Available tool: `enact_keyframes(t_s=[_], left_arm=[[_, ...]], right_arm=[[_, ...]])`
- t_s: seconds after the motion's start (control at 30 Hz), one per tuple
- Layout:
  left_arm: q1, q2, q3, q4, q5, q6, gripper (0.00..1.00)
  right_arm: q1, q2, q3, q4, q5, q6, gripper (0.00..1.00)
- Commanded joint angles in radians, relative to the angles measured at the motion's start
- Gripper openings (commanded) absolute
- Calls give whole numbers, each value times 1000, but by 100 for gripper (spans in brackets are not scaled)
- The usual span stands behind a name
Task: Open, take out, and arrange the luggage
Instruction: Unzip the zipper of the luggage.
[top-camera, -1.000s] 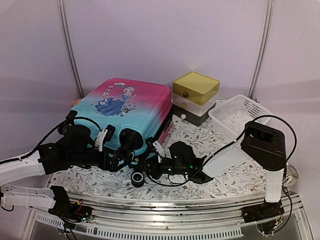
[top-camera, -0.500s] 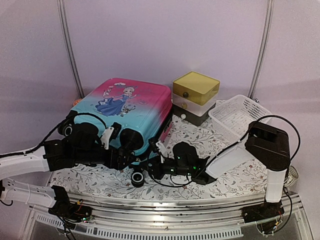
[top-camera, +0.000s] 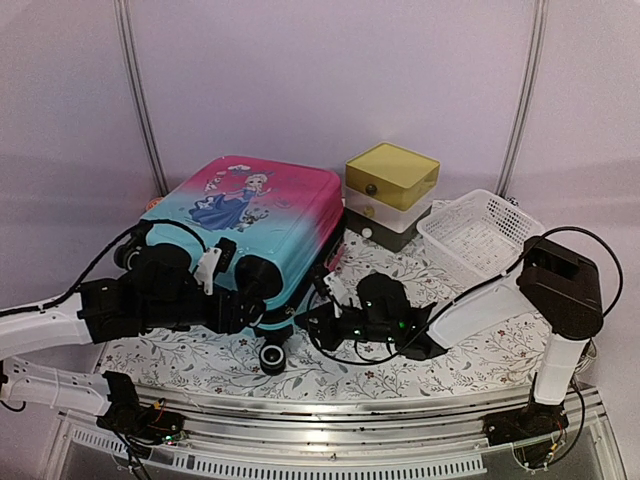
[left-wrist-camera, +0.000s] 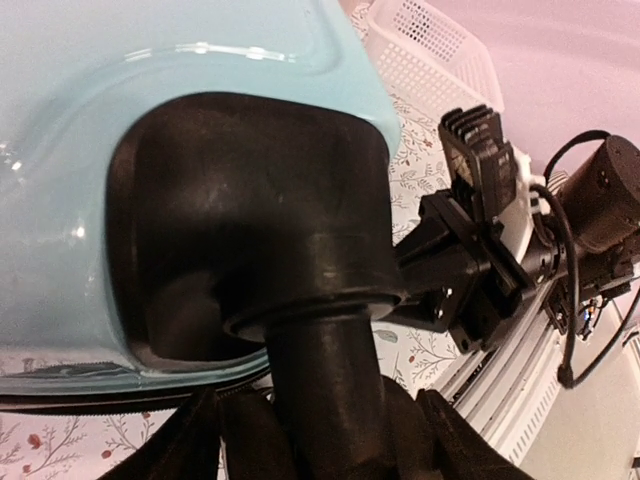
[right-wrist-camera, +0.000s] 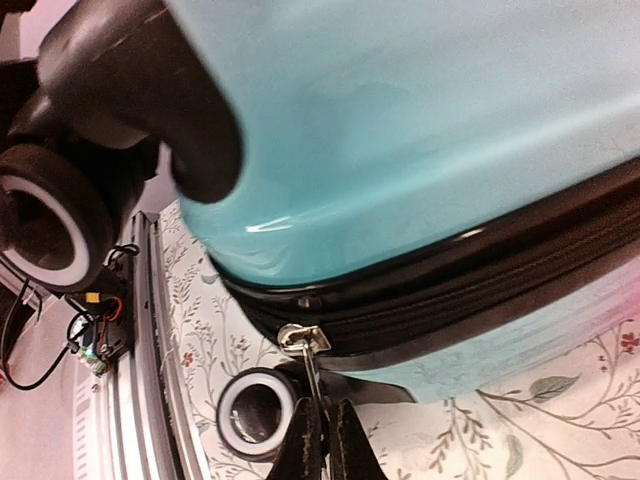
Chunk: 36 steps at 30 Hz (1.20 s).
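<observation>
The luggage lies flat at centre-left, turquoise to pink with a cartoon girl print. My left gripper is at its near corner. In the left wrist view its pads press both sides of the black upper wheel under the wheel housing. At the front edge, my right gripper is shut on the metal zipper pull, which hangs from the slider on the black zipper band. The zipper looks closed. The lower wheel sits beside the right fingertips.
A yellow-topped drawer box stands right of the luggage, and a white mesh basket stands beside it at the back right. A floral cloth covers the table. A metal rail runs along the near edge.
My left gripper has moved in from wide open and closed round the upper wheel. The right gripper has tightened on the zipper pull, and its arm has shifted a little to the right.
</observation>
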Motion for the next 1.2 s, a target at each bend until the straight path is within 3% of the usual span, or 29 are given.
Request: enact_keyframes(t_s=[0.0, 0.13, 0.53, 0.77, 0.93, 1.0, 1.1, 1.17], left_arm=[[-2, -70, 5, -79, -72, -26, 41], [-2, -88, 21, -104, -68, -18, 33], [-2, -99, 47, -135, -41, -11, 30], [-2, -95, 51, -126, -28, -12, 30], [-3, -82, 53, -124, -13, -5, 32], [-2, -73, 51, -124, -9, -3, 35], [-2, -62, 54, -126, -1, -3, 31], [-2, -64, 57, -128, -2, -4, 32]], right_arm=[[-94, -56, -11, -77, 90, -43, 3], [-140, -58, 12, -155, 114, -60, 3], [-235, -26, 121, -352, 265, -60, 6], [-236, -61, 99, -320, 68, -105, 14], [-218, -98, 11, -174, -160, -96, 35], [-193, -99, -18, -115, -187, -75, 40], [-141, -79, -26, -65, -204, -67, 35], [-121, -58, -11, -67, -174, -67, 39]])
